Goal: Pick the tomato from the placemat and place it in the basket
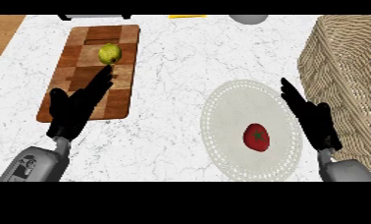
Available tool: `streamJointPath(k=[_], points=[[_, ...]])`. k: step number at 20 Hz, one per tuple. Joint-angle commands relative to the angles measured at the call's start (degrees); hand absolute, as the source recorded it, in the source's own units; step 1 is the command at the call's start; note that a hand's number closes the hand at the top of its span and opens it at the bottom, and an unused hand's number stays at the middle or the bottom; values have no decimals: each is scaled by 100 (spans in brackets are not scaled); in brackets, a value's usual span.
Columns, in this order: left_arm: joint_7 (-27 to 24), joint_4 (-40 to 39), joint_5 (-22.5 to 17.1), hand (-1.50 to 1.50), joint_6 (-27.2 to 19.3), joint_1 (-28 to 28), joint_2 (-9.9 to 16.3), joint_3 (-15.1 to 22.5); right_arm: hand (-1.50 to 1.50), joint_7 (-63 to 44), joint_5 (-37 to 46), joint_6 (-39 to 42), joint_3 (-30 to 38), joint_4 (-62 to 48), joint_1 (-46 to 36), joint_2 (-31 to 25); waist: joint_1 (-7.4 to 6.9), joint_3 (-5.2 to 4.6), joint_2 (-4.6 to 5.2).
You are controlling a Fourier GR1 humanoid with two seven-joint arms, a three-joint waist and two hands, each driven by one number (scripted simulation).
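A red tomato (255, 137) with a green stem lies on a round pale placemat (239, 105), toward its lower right. The wicker basket (340, 70) stands at the right edge, its rim just beyond the placemat. My right hand (311, 117) hovers open, fingers straight, between the tomato and the basket, a little to the tomato's right and apart from it. My left hand (76, 107) is open at the left, fingers pointing up over the wooden board.
A wooden cutting board (119, 36) lies at the left with a yellow-green fruit (109, 53) on it. A grey round object (249, 18), a yellow item (188, 16) and a dark-edged thing (94, 16) sit along the far edge of the marble counter.
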State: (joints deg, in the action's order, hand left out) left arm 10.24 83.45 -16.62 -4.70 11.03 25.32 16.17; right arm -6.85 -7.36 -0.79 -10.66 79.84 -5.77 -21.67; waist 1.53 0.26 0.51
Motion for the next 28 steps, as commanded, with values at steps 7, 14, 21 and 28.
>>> streamJointPath(k=[7, 14, 21, 28], points=[[-972, 415, 442, 0, -21, 130, 20, -151, 150, 1955, 848, -496, 231, 1258, 131, -232, -111, -32, -145], [-1007, 626, 608, 0, -61, 135, -14, -163, -150, 1437, 2946, -3387, -1126, 1079, 399, 1945, -162, -38, -81], [-1193, 437, 523, 0, 26, 43, 29, -360, -150, -1087, 5334, -3801, -831, 1249, 367, 1345, 42, -87, -114], [-1213, 498, 450, 0, 150, -151, 189, -470, -150, -3071, 6193, -1183, -866, 2062, 586, 311, 64, -109, -151]])
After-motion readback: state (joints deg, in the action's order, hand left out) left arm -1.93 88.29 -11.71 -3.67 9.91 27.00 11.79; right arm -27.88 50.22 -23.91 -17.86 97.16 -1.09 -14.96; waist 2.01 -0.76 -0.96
